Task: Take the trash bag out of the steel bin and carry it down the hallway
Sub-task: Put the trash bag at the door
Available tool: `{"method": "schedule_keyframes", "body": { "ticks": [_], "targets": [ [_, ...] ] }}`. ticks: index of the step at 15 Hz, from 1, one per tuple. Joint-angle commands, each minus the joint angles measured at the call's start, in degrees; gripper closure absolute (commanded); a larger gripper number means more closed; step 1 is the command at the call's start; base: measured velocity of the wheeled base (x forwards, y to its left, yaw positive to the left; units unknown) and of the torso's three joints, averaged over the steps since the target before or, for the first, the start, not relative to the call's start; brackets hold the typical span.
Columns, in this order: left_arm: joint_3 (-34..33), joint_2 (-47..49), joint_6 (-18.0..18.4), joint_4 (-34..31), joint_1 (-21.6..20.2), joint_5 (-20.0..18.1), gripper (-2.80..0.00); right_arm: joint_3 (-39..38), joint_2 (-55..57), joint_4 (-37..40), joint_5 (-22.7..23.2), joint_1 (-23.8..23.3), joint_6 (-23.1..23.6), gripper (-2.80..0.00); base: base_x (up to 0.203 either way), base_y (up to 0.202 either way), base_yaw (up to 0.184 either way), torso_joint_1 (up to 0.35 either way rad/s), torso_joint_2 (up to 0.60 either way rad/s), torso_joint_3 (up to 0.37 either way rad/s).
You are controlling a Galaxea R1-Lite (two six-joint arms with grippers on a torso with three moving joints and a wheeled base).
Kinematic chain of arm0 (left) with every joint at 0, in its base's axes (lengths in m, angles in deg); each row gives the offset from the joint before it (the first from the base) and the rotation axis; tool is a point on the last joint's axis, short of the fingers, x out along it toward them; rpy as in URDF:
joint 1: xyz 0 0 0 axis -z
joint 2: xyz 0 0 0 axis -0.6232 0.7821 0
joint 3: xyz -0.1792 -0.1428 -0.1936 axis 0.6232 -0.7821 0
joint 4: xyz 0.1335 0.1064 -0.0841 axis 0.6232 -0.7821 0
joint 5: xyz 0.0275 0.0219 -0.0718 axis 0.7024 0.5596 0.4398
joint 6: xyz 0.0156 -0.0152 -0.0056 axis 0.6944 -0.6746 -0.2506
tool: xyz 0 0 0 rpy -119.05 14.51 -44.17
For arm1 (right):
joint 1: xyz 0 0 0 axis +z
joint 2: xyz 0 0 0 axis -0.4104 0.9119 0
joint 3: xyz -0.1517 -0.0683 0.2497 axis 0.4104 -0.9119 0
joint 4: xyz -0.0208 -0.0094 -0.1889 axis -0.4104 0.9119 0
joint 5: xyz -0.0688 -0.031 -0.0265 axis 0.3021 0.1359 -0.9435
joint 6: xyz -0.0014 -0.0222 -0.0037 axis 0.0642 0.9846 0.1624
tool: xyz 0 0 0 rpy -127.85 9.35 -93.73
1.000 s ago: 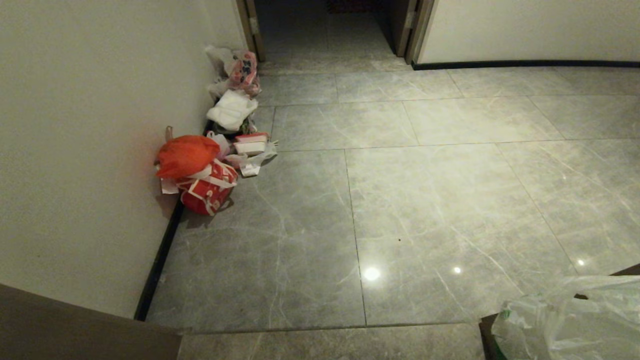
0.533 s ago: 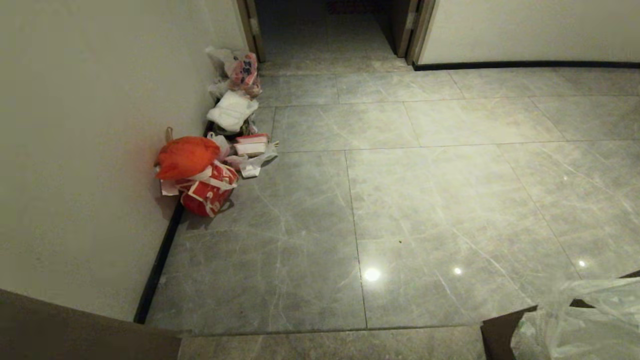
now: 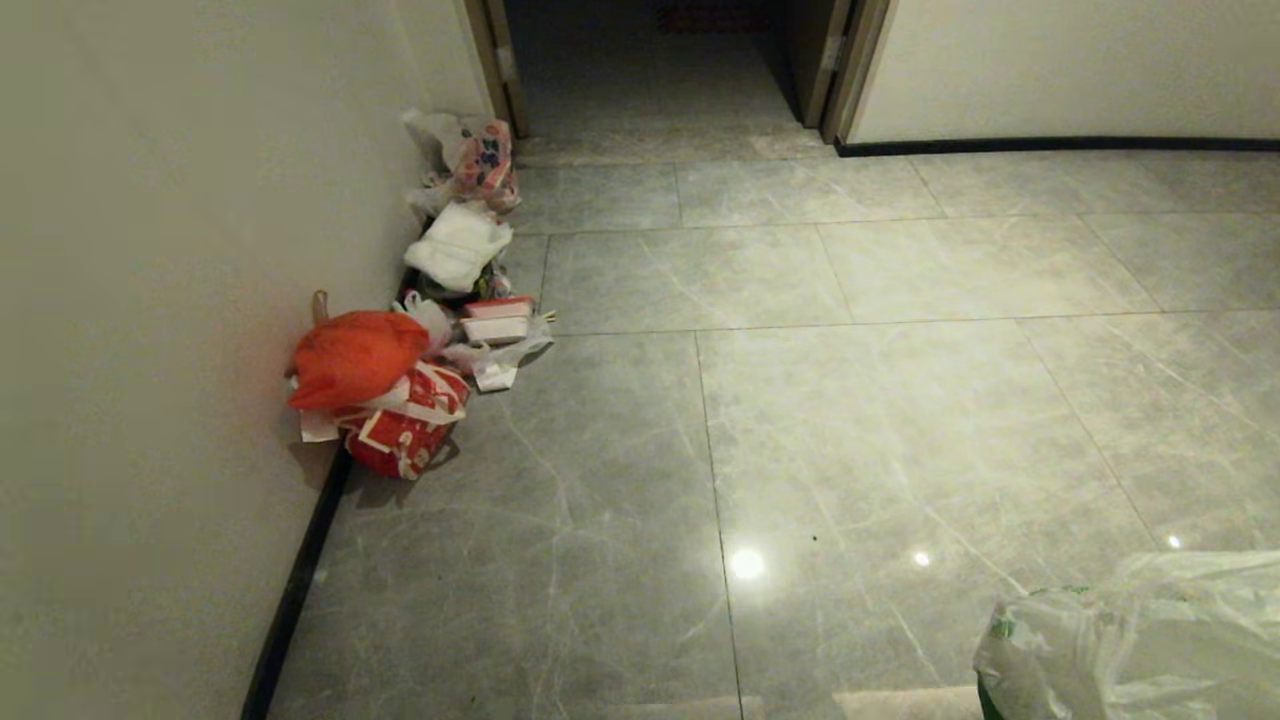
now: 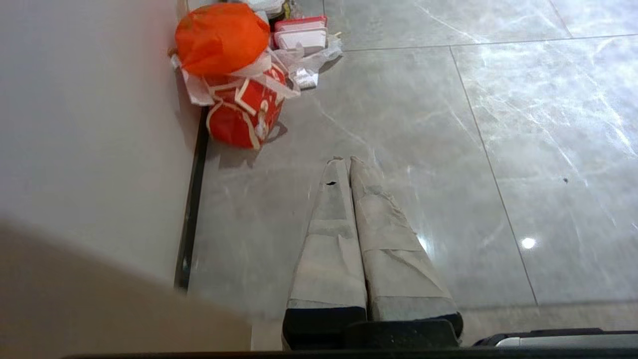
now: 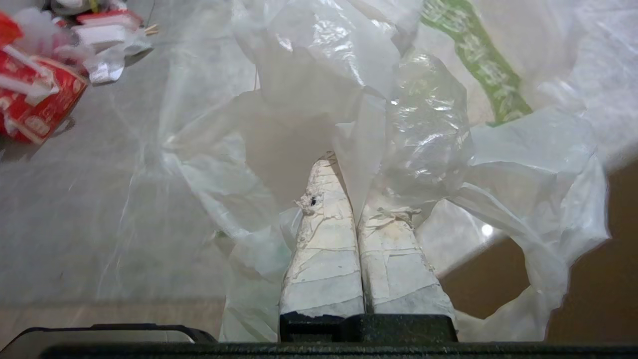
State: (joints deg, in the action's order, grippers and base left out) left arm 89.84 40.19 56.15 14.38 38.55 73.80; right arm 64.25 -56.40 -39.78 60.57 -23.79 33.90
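The right gripper (image 5: 349, 164) has its taped fingers pressed together on a fold of the trash bag (image 5: 423, 134), which billows around them and fills the head view's lower right corner, partly cut off. The left gripper (image 4: 345, 160) is pressed shut and empty above the hallway floor (image 3: 850, 400). A pile of rubbish (image 3: 400, 380) lies against the wall (image 3: 150, 250) at left. A dark doorway (image 3: 660, 60) stands at top centre.
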Motion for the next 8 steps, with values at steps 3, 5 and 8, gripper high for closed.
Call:
{"method": "schedule_keyframes", "body": {
  "ticks": [3,5,8],
  "targets": [
    [0.01,0.0,-0.07,0.01,0.0,0.0,0.0,0.02,0.07,-0.01,-0.01,0.02,0.0,0.0,0.194,0.0,0.0,0.004,0.0,0.004],
    [-0.05,0.0,-0.07,0.01,0.02,0.0,0.0,0.02,0.07,-0.01,-0.01,0.02,0.0,0.0,0.198,0.0,0.001,0.002,0.0,0.002],
    [-0.05,0.0,-0.07,0.01,0.0,0.0,0.0,0.02,0.07,-0.01,-0.01,0.0,0.0,0.0,0.195,0.0,-0.002,0.004,0.0,0.001]
  ]
}}
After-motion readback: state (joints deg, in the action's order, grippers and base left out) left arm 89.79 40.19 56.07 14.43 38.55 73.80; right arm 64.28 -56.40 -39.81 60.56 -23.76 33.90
